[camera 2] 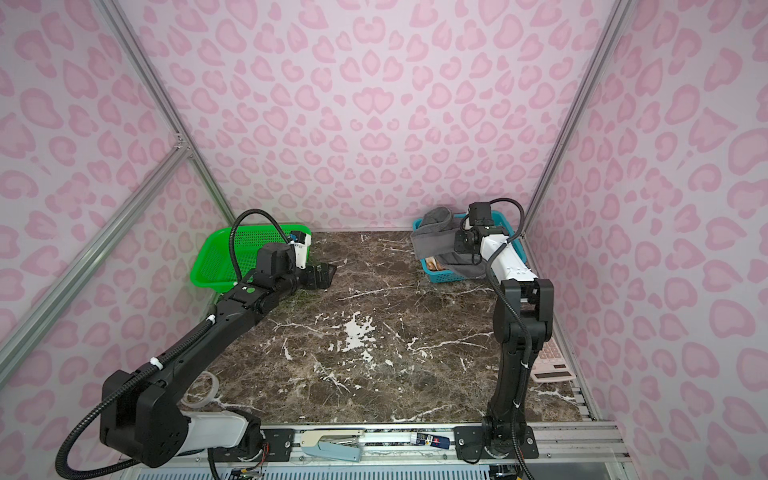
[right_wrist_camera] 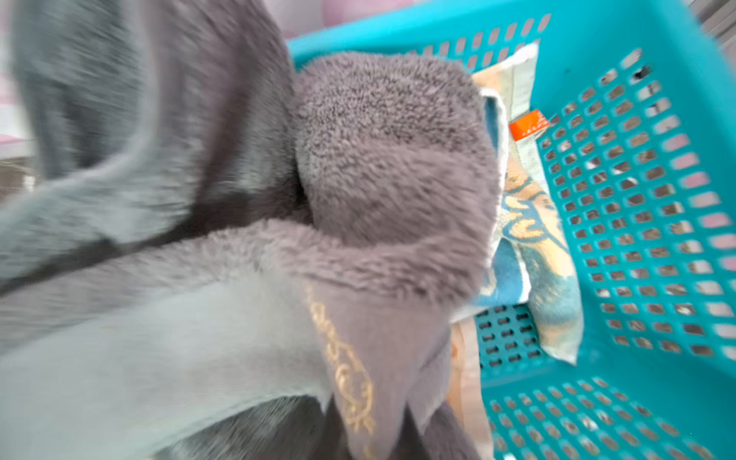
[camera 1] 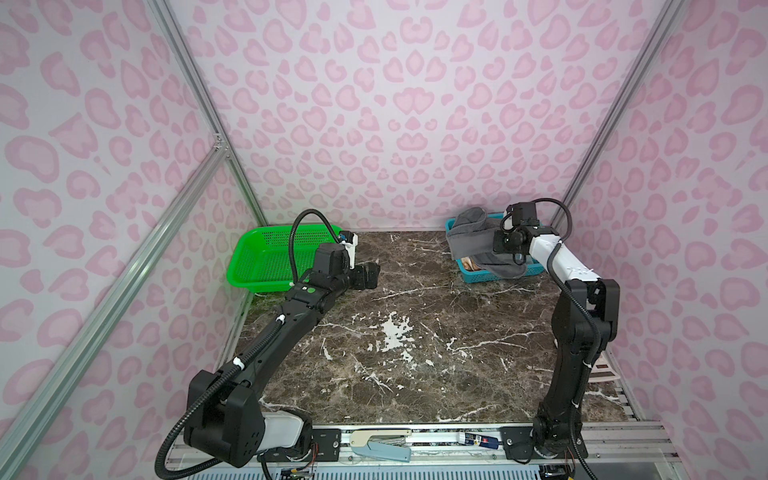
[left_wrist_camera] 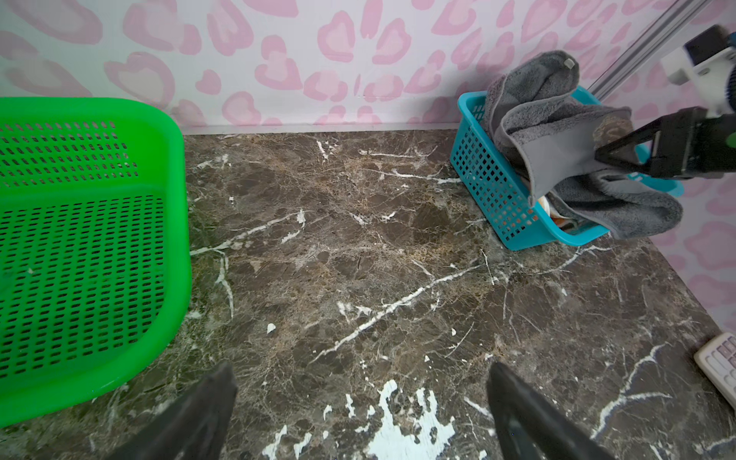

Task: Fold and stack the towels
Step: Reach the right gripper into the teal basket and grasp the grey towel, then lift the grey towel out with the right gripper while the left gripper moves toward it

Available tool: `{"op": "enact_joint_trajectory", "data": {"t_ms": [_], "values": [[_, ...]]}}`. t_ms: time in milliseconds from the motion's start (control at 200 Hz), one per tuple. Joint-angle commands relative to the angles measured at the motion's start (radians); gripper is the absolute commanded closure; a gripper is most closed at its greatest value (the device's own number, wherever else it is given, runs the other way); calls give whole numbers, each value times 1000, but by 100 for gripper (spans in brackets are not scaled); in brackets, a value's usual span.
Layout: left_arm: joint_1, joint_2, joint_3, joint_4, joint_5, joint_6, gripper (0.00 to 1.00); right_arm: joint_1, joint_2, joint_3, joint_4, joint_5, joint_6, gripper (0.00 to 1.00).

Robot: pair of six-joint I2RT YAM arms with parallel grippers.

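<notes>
Left wrist view | my right pincer (left_wrist_camera: 603,153) pinches grey towel (left_wrist_camera: 557,131), draped over teal basket (left_wrist_camera: 490,179) at 1 o'clock of surface (left_wrist_camera: 358,247) | left pincer (left_wrist_camera: 360,382) spread, well apart | bare surface lies 7 o'clock from towel; right arm nearer

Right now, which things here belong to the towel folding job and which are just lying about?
Job: grey towel, pinched by the right end effector; blue towel and orange-cream towel in the teal basket.
Lying about: green basket, stapler, calculator, tape roll, small tube.
</notes>
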Motion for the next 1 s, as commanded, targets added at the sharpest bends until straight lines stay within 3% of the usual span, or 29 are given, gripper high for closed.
{"op": "enact_joint_trajectory", "data": {"t_ms": [0, 320, 645, 800, 995], "values": [[0, 21, 33, 4, 6, -7, 0, 1, -69, -21, 64, -16, -28, 100], [1, 60, 145, 13, 82, -15, 0, 87, -315, 11, 83, -86, -150, 100], [0, 24, 227, 7, 117, 4, 1, 294, -403, 269, -20, -241, -182, 100], [2, 19, 209, -6, 108, 5, 2, 326, -416, 198, 52, -315, -86, 100], [1, 37, 162, -39, 107, -18, 1, 335, -387, -37, 191, -363, 59, 100]]}}
